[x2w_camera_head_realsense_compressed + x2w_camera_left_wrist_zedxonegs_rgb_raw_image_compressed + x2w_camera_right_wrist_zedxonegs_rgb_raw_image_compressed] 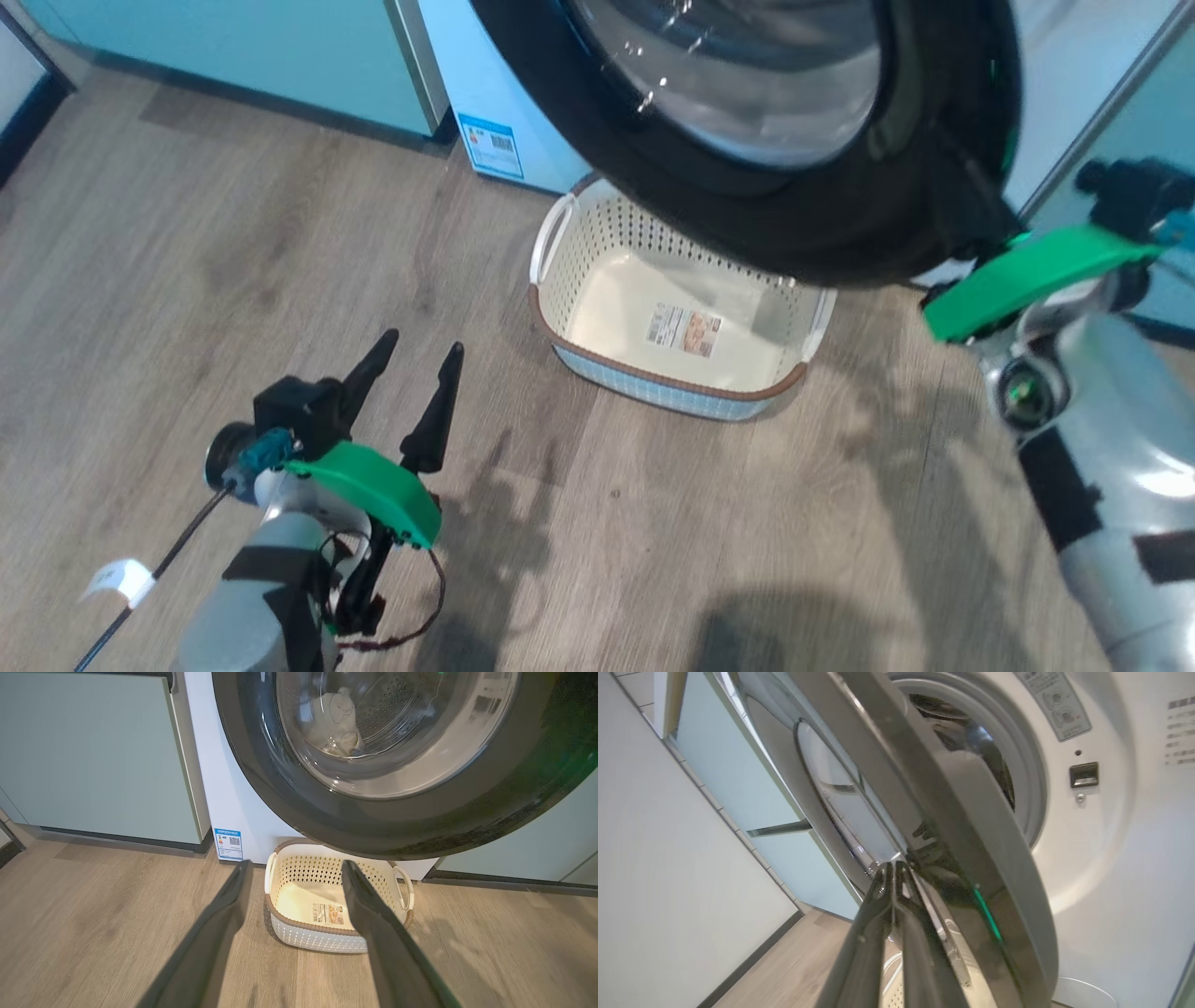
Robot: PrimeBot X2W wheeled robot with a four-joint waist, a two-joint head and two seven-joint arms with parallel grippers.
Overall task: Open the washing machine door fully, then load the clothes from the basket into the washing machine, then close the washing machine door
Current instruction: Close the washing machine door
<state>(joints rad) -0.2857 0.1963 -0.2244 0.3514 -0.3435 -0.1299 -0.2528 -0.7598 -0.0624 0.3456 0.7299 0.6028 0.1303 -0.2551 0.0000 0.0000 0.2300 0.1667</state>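
Standing partly open above the empty basket on the floor, washing machine door alone remains to close: clothes loaded in drum, right tool pinched together, empty, at door's edge, left tool spread, empty.

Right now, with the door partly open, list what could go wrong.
The right pincer, fingers shut, meets the washing machine door on its glossy curved rim; it may slip off.
The clothes lie in the drum; how near the opening is unclear, so a fold might get caught.
The basket sits under the door's lower edge; a low arm could knock it.
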